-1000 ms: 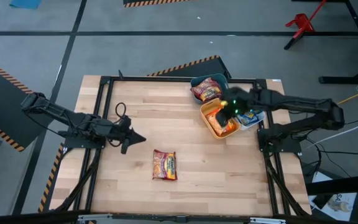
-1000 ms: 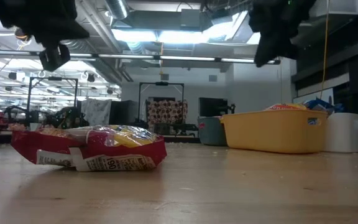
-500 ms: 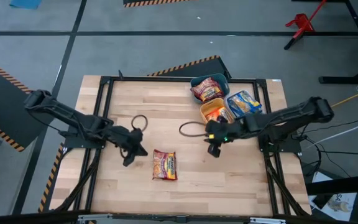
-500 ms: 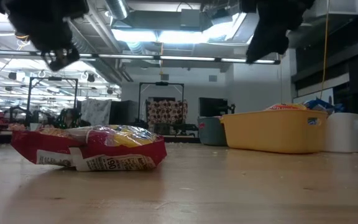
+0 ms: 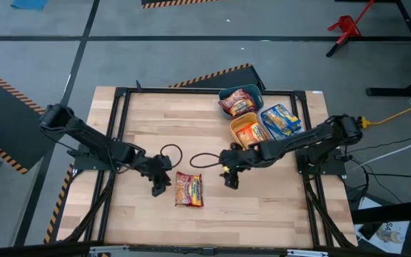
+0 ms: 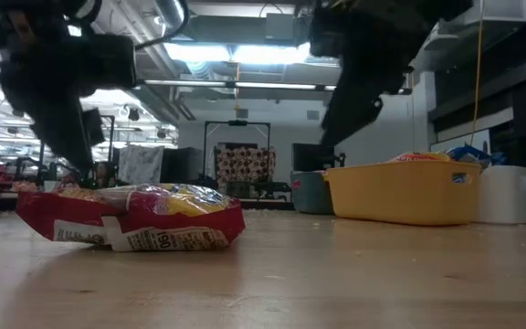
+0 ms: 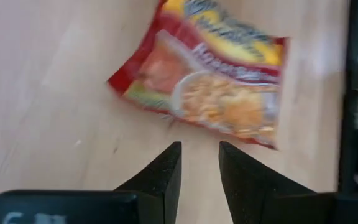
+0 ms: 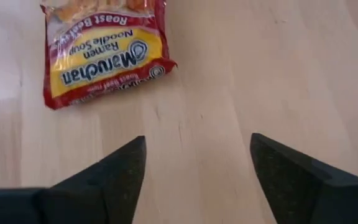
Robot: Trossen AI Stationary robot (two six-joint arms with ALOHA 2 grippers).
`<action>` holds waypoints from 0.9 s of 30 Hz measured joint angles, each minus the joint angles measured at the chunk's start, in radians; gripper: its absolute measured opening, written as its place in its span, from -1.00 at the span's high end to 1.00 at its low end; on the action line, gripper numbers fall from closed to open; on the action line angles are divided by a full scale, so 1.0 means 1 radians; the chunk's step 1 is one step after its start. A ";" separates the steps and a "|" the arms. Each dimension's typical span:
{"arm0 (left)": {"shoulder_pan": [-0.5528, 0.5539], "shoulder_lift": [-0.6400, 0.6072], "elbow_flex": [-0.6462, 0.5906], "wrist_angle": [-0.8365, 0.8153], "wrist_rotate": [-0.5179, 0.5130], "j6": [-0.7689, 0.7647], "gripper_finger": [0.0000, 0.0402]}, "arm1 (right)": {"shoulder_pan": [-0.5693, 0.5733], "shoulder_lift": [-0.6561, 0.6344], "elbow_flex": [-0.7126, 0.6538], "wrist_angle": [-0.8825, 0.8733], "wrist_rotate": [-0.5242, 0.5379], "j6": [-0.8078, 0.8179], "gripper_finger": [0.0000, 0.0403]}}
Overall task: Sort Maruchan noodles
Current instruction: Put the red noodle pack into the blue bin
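On the counter [image 5: 141, 114], one dark red Maruchan packet [image 5: 189, 189] lies loose, well apart from the bins holding the other packets. The left claw [image 5: 158, 188] sits just beside the packet, fingers nearly together; the right claw [image 5: 229, 180] hangs near its other side, fingers wide apart. This looks like the approach to the last packet; next, one claw must descend and pinch it.

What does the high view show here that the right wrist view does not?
Only the high view shows the teal, yellow and white plastic bins holding sorted packets, the left hand beside the loose packet, and the right hand over bare wood. Only the right wrist view shows the print "Maruchan Ramen Noodle Soup, Roast Beef". Both show the dark red crinkly plastic ramen packet lying flat on the wooden table.
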 joint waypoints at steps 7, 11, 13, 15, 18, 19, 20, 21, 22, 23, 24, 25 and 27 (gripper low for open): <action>-0.081 0.053 0.000 0.221 -0.112 -0.132 0.49 | -0.001 0.102 0.000 0.146 -0.045 0.115 -0.46; -0.155 0.053 0.000 0.241 -0.244 -0.156 0.49 | 0.009 0.144 0.000 0.258 -0.035 0.240 -0.47; -0.180 0.057 -0.005 0.247 -0.280 -0.156 0.49 | 0.014 0.167 0.000 0.307 -0.004 0.292 -0.47; -0.193 0.081 -0.024 0.279 -0.283 -0.156 0.49 | 0.014 0.191 0.000 0.351 0.019 0.350 -0.47; -0.222 0.113 -0.073 0.390 -0.284 -0.158 0.49 | 0.013 0.229 0.000 0.422 0.028 0.422 -0.47; -0.230 0.125 -0.091 0.446 -0.284 -0.158 0.49 | 0.013 0.240 0.000 0.439 0.026 0.434 -0.47; -0.239 0.138 -0.108 0.488 -0.284 -0.158 0.50 | 0.013 0.252 0.000 0.459 0.017 0.447 -0.47; -0.250 0.153 -0.119 0.519 -0.285 -0.156 0.51 | 0.013 0.258 0.000 0.463 0.016 0.458 -0.47; -0.259 0.169 -0.124 0.544 -0.286 -0.155 0.52 | 0.013 0.264 0.000 0.468 0.012 0.473 -0.47; -0.270 0.183 -0.124 0.567 -0.292 -0.154 0.53 | 0.013 0.269 0.000 0.478 0.010 0.481 -0.47; -0.284 0.198 -0.124 0.584 -0.305 -0.147 0.54 | 0.013 0.273 0.000 0.475 0.013 0.491 -0.47; -0.298 0.215 -0.124 0.594 -0.316 -0.135 0.55 | 0.013 0.276 0.000 0.473 0.017 0.496 -0.47; -0.322 0.258 -0.124 0.617 -0.343 -0.116 0.57 | 0.013 0.277 0.000 0.469 0.032 0.501 -0.47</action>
